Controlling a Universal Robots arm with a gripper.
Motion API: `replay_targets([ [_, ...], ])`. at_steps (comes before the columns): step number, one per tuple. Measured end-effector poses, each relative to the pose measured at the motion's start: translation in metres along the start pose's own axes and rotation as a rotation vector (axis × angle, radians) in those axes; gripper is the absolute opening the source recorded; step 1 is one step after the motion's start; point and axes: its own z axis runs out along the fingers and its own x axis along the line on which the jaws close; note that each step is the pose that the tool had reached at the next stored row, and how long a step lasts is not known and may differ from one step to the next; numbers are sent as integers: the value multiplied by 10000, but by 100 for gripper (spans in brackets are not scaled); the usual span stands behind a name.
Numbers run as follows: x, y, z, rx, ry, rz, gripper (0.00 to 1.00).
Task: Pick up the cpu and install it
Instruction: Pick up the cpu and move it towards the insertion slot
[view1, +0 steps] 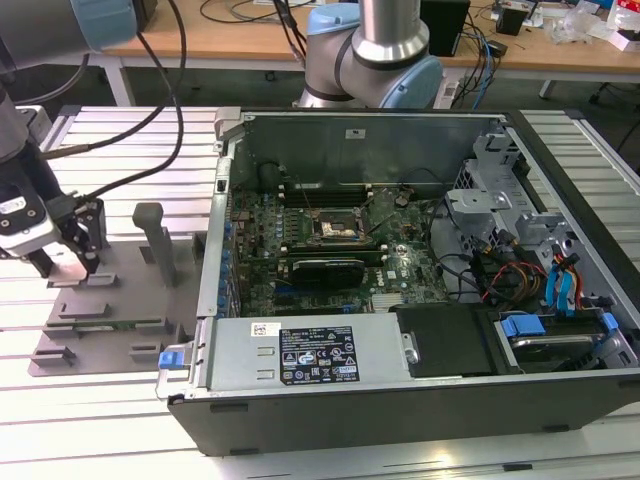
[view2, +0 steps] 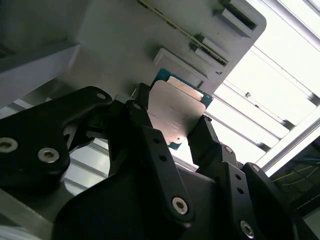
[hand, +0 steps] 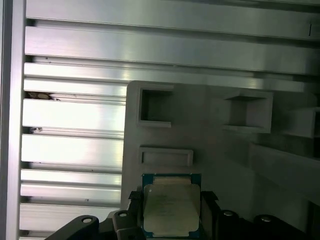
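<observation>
The cpu (view1: 70, 268), a small flat square chip with a silvery top (hand: 170, 210) and a green edge, sits between my black fingers at the exterior view's far left, over the grey fixture plate (view1: 120, 305). My gripper (view1: 66, 262) is shut on the cpu (view2: 175, 112), one finger (view2: 145, 115) pressed against each of two opposite edges. I cannot tell whether the chip still touches the plate. The black square socket (view1: 335, 228) with its metal frame lies on the motherboard inside the open computer case (view1: 400, 150), well off toward the exterior view's right.
An upright grey post (view1: 155, 240) stands on the fixture plate between my gripper and the case wall (view1: 215, 250). Shallow recesses (hand: 155, 107) mark the plate. Ribbed aluminium table (view1: 120, 420) surrounds it. Cables (view1: 150, 120) hang above the plate. Drive cages and wiring (view1: 530, 260) crowd the case's right side.
</observation>
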Motion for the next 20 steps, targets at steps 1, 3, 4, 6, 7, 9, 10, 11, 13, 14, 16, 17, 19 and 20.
replay_targets([
  [1,0,0,-9,-1,0,0,55],
  [3,-1,-1,-28,0,0,0,55],
  [4,-1,-1,-39,0,0,0,55],
  [6,-2,0,-51,-1,-1,1,55],
  [7,-2,12,-76,0,-1,2,55],
  [9,-6,21,-141,0,0,-1,55],
  [10,-7,25,-190,0,0,0,55],
  [11,-9,27,-232,0,0,0,55],
  [13,-12,30,-330,0,-1,0,55],
  [14,-13,32,-367,0,1,0,55],
  [16,-15,32,-435,0,-1,0,55],
  [17,-16,32,-454,0,0,0,55],
  [19,-17,32,-494,0,0,0,55],
  [20,-18,32,-529,-1,0,0,55],
])
